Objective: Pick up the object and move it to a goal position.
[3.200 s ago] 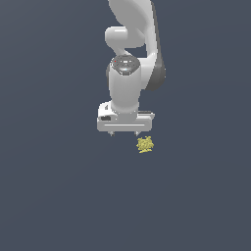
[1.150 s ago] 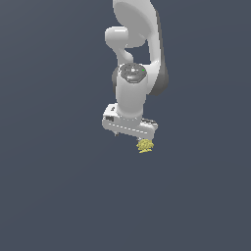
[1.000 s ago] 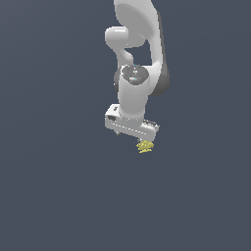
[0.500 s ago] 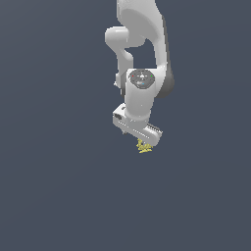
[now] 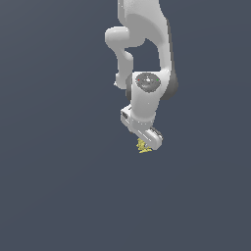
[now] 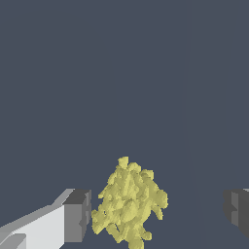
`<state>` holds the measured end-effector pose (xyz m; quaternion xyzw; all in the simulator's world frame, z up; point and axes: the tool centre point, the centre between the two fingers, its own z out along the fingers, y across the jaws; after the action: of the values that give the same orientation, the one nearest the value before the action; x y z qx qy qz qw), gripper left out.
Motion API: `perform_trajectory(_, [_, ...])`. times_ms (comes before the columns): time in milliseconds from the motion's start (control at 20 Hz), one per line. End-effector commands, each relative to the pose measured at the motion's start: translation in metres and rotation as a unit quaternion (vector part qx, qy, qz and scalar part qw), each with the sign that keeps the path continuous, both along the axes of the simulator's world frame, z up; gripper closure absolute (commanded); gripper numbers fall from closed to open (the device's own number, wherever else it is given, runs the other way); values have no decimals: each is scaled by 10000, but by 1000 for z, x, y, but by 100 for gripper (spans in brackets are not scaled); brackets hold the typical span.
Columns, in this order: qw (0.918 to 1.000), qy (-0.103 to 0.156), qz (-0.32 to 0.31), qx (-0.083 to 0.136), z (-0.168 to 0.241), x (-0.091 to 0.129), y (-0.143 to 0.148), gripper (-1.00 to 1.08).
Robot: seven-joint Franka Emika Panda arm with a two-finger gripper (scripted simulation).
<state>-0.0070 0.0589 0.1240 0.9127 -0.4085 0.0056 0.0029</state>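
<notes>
Dark slate ground holds one yellow clump (image 6: 129,204) between one end effector's (image 6: 155,209) parted fingers.

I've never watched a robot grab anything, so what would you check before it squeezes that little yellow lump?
1. Yellow clump lies between the fingers: ok.
2. Fingers apart, gaps on both sides: ok.
3. Clump centred: not ok, it sits nearer one finger than the other.
4. Gripper lowered to the clump: not ok, it still hovers above it in the exterior view.
5. Fingers reach deep enough around it: cannot tell.
6. Goal position visible: not ok, no marker shows in either view.
</notes>
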Motion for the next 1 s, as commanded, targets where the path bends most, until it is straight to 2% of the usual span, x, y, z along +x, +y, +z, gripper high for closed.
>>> perform_trajectory(0, [9995,3,-316,11,-3,-2,5,-92])
perform_trajectory(300, [9944,10,-1052,33,-12,-6,17,-92])
perform_trajectory(950, [9737,23,-2280,56,-25,-14,36,-92])
